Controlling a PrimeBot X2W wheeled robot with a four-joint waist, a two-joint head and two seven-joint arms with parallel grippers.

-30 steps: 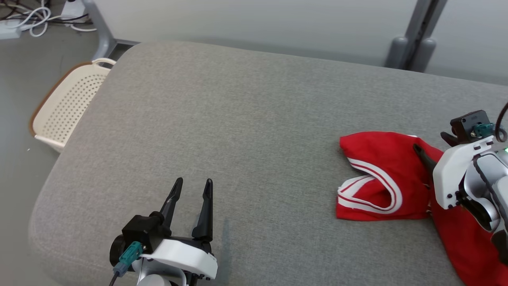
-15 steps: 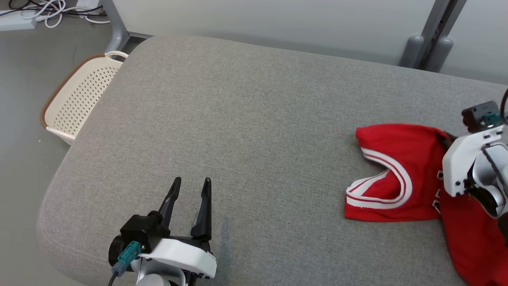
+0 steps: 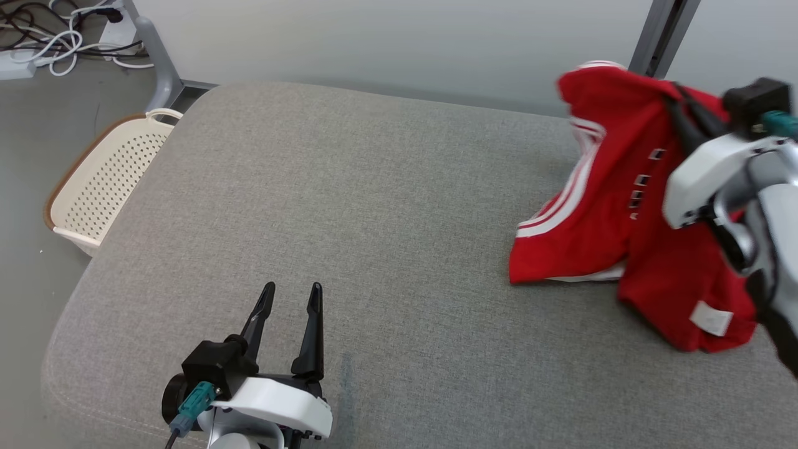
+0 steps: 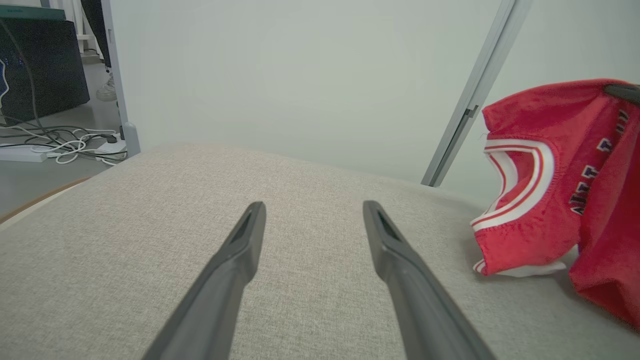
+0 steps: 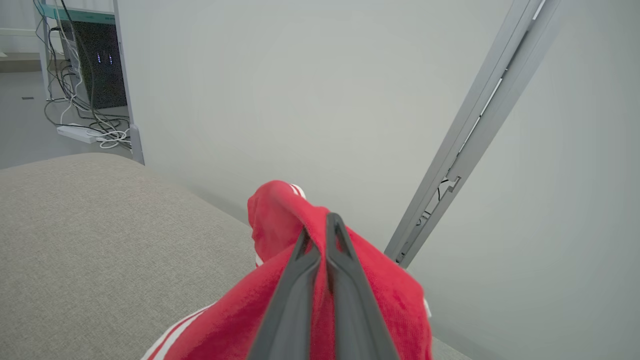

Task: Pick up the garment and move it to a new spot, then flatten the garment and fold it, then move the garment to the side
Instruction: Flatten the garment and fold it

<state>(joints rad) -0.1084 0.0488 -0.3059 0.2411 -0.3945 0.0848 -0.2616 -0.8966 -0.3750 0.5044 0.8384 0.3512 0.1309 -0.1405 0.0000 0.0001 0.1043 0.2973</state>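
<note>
Head view: right gripper (image 3: pixel 676 106) pinched tight on the top of the red garment (image 3: pixel 592 206); cloth hangs at the right side of the grey cushion (image 3: pixel 374 206), lower folds touching it. Left gripper (image 3: pixel 292 290) near the front edge, fingers spread wide, holding nothing
Left wrist view: both fingers apart over the cushion, garment well off right
Right wrist view: fingers closed together, red cloth bunched between them
</note>
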